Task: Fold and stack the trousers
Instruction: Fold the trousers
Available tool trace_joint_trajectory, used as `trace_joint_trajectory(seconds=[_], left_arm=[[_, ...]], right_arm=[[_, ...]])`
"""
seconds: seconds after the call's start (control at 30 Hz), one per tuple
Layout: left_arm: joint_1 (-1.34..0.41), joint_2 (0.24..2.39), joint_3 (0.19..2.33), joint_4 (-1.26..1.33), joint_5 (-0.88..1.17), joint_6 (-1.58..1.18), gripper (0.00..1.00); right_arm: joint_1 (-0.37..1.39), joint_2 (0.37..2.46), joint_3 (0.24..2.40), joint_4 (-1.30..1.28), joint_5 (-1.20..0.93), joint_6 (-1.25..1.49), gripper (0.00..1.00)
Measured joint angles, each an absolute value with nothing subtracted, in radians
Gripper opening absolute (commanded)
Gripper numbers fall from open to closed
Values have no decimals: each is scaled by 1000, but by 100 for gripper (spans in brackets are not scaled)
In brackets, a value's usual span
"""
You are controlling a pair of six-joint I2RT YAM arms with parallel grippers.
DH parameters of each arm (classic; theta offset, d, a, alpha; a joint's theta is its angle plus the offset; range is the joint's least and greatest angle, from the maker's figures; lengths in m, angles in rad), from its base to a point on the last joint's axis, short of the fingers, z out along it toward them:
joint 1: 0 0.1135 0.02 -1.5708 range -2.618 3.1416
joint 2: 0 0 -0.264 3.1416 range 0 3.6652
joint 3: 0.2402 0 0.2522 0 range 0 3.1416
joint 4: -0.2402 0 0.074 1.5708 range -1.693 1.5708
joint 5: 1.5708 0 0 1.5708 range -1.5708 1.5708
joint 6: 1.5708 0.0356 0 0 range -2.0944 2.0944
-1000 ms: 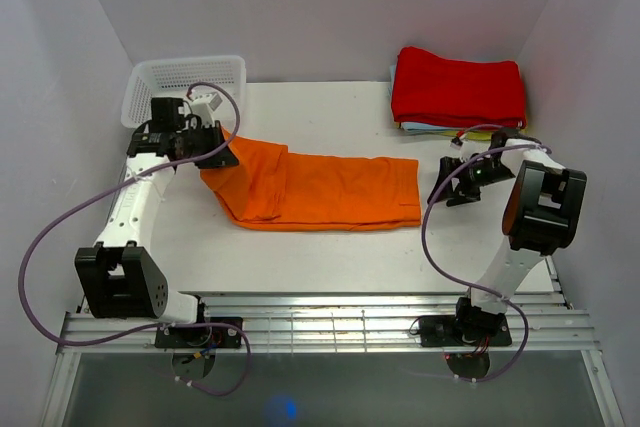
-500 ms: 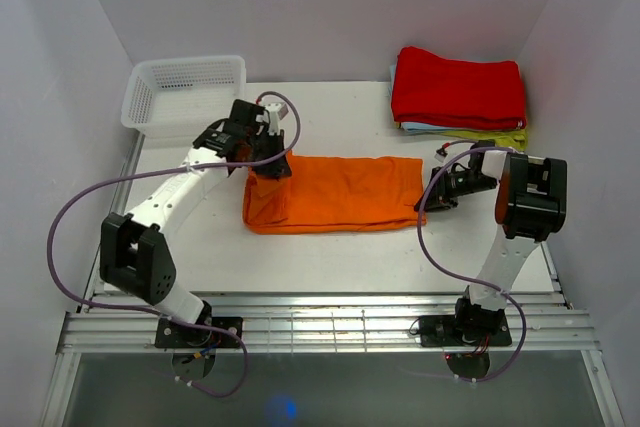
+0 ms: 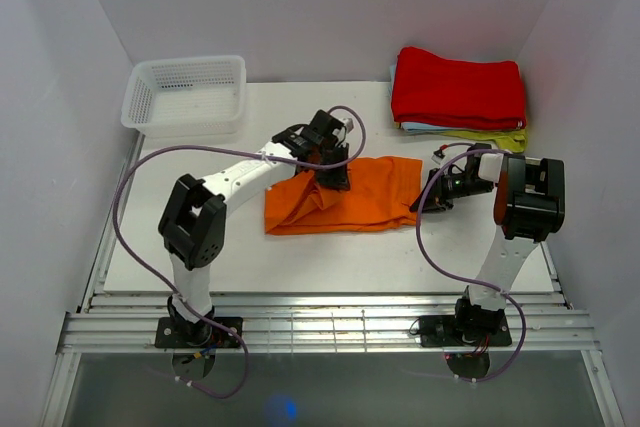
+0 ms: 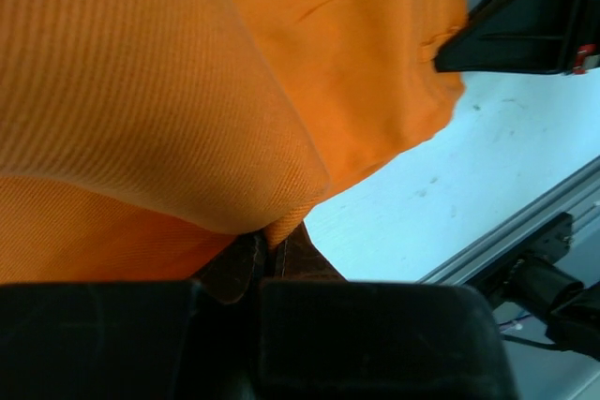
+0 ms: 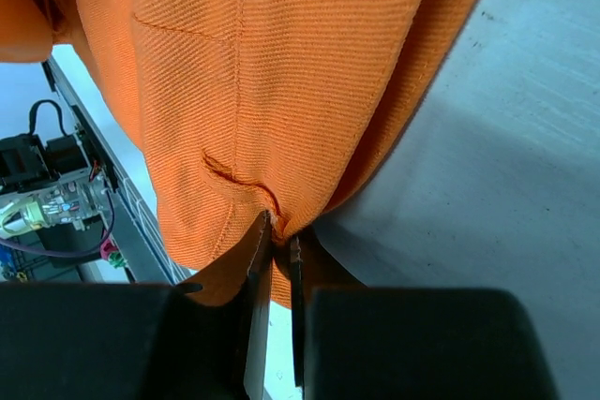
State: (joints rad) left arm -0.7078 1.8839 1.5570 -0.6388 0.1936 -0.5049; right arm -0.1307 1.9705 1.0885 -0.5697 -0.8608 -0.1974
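Note:
The bright orange trousers (image 3: 345, 197) lie folded in the middle of the white table, bunched up at their left part. My left gripper (image 3: 335, 179) is over their upper middle, shut on a fold of the cloth (image 4: 281, 227), which hangs from its fingers. At the right edge of the trousers my right gripper (image 3: 425, 199) is shut on the orange cloth (image 5: 281, 227) near a seam. Most of the cloth fills both wrist views.
A white basket (image 3: 185, 95) stands at the back left. A stack of folded cloths with a red one on top (image 3: 458, 89) sits at the back right. The table's front rail (image 3: 330, 322) runs along the near edge.
My left gripper has carried the left end of the trousers rightward over the rest, shortening their length a little. My right gripper moved left to the trousers' right edge and closed on it.

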Motion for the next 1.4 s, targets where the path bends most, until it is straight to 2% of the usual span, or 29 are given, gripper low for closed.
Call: trace_joint_trajectory(seconds=[0.4,0.9,1.4], left_arm=[[-855,2120,1743,-593,255,-638,0],[-870,2251,1949,-559,292,-678,0],[-902,2335,2012,-541,323,-720,0]], right_arm=[[-125,1959,1086,-571,-848,-244,8],[-124,1952,1081,-569,-852,-271,8],[-123,1944,1081,-574,-842,-286,8]])
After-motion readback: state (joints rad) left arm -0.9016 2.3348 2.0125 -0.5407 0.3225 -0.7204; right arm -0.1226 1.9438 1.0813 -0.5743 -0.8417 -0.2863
